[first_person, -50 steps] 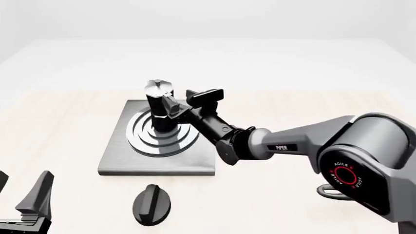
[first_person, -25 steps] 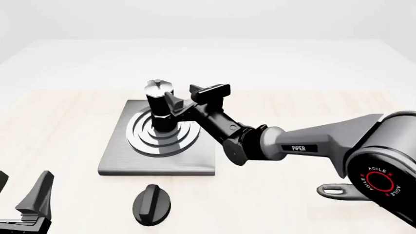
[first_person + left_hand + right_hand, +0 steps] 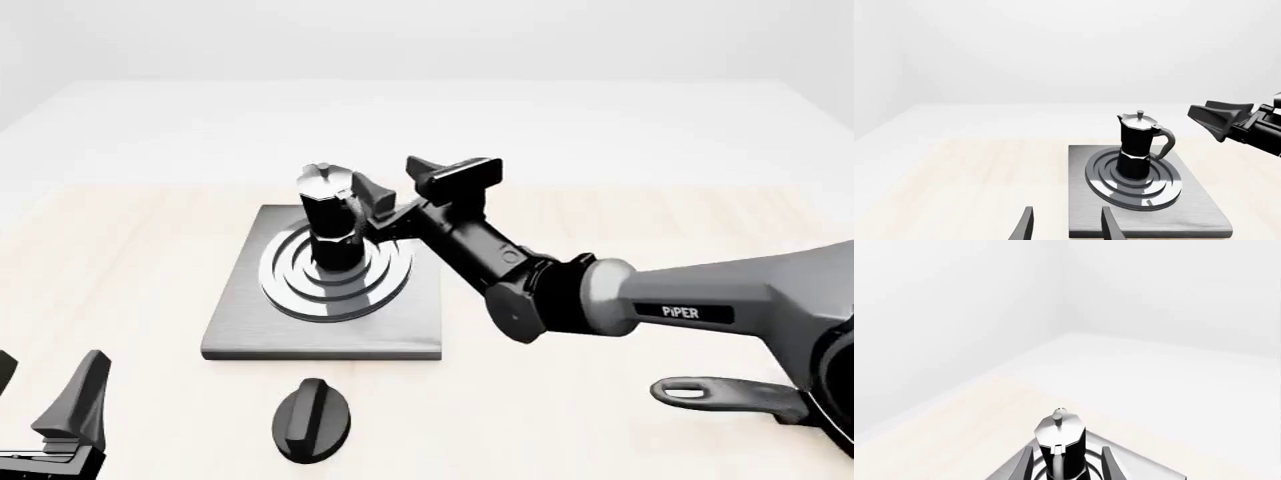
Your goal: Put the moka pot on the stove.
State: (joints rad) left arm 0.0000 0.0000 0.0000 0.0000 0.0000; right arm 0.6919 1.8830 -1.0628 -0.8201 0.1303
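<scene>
Moka pot upright on stove rings; right jaws apart, clear of it.

"PiPER" legible on right forearm. Front view: right jaws just beside the pot's handle side, not touching. Right wrist view: pot framed between the spread fingers. Left jaws apart near the table's front edge, open table between them and stove. Only front view shows black oval knob.

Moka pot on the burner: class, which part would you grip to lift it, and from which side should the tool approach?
Grip the moka pot by its curved side handle, approaching from the front view's right. The handle juts out that way, and the pot stands upright on the stove, leaving it exposed.
</scene>
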